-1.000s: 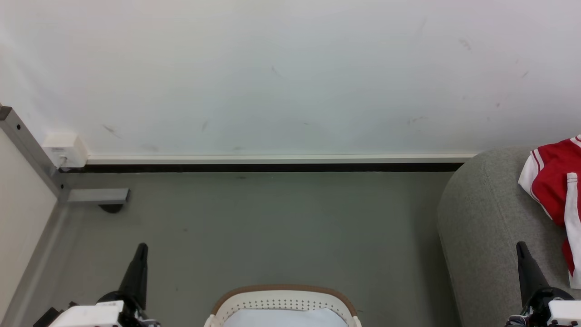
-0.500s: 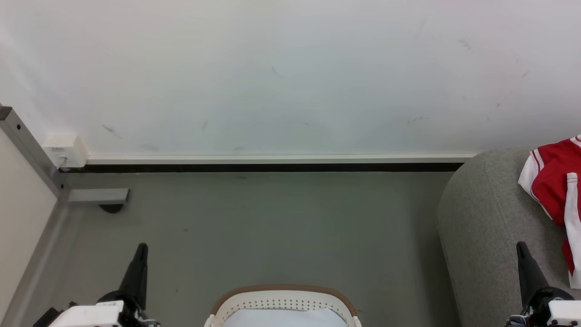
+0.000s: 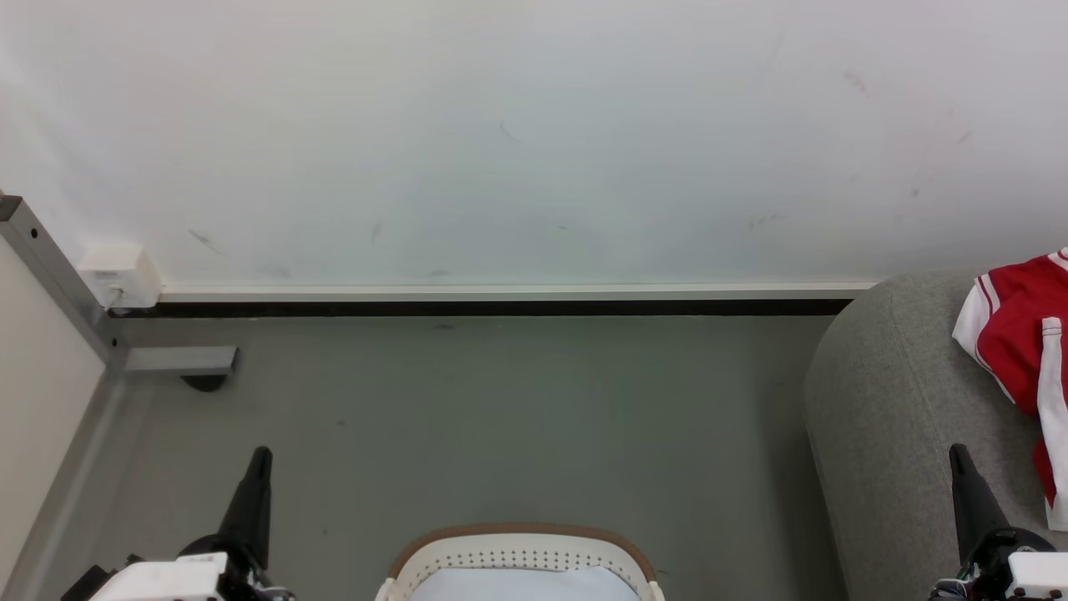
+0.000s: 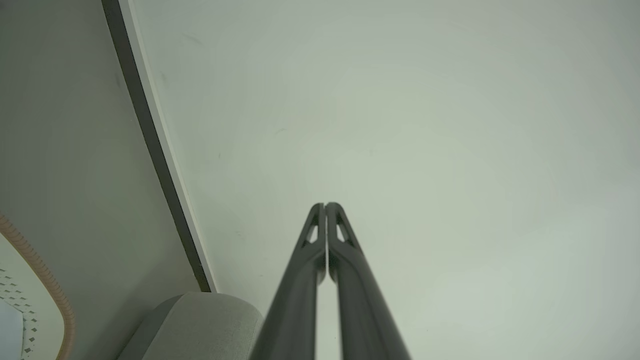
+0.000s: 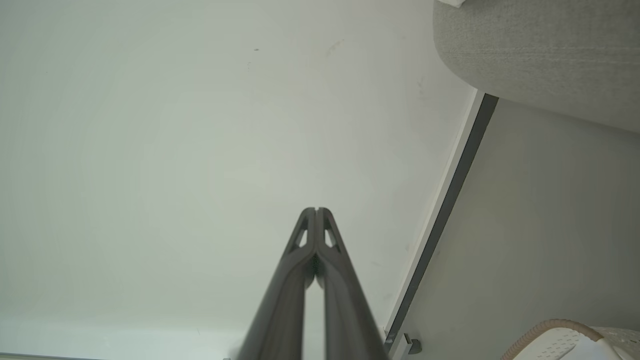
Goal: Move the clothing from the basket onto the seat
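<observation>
A pale, faintly scuffed wall takes the twelve o'clock half, meeting a grey-green floor along a white-topped dark skirting strip. At nine o'clock a small white box sits beside a slanting grey metal post.

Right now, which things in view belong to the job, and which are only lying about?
Of the job:
the red clothing, lying on the seat
the basket

Just around:
the white wall box
the grey metal frame
the black skirting strip
</observation>
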Controlling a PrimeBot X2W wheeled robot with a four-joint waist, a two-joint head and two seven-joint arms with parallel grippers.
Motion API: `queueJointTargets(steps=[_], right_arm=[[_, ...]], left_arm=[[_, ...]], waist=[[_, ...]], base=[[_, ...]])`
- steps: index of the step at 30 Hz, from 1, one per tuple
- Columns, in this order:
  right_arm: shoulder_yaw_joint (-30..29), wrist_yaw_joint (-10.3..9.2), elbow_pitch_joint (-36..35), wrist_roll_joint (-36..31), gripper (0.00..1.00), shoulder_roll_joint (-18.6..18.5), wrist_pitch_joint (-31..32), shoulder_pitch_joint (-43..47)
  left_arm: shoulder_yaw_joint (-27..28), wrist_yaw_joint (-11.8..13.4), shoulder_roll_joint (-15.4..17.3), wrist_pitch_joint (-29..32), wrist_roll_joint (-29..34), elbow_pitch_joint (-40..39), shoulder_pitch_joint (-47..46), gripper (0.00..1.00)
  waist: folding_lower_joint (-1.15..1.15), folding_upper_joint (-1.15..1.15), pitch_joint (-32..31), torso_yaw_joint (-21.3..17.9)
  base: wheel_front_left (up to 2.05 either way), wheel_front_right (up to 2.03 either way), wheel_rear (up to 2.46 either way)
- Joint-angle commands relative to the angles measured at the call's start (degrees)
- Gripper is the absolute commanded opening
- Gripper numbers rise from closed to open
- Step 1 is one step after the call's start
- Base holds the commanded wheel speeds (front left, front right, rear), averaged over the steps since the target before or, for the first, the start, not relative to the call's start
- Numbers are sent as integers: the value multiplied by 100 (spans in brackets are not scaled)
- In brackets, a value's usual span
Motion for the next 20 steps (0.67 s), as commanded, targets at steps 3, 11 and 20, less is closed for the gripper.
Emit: queueJointTargets(steps=[3, 11, 20], right_arm=[[-26, -12, -15, -47, 0, 9, 19, -69], [-28, -12, -15, -48, 0, 8, 20, -69], [-29, -12, -15, -49, 0, 8, 22, -69]], left_arm=[[10, -25, 10, 21, -82, -2, -52, 0], [10, -25, 10, 21, -82, -2, -52, 0], [10, -25, 10, 21, -82, -2, -52, 0]], waist=[[0, 0, 0, 0], [0, 0, 0, 0], [0, 0, 0, 0]], base=[[0, 0, 0], [0, 0, 0], [0, 0, 0]])
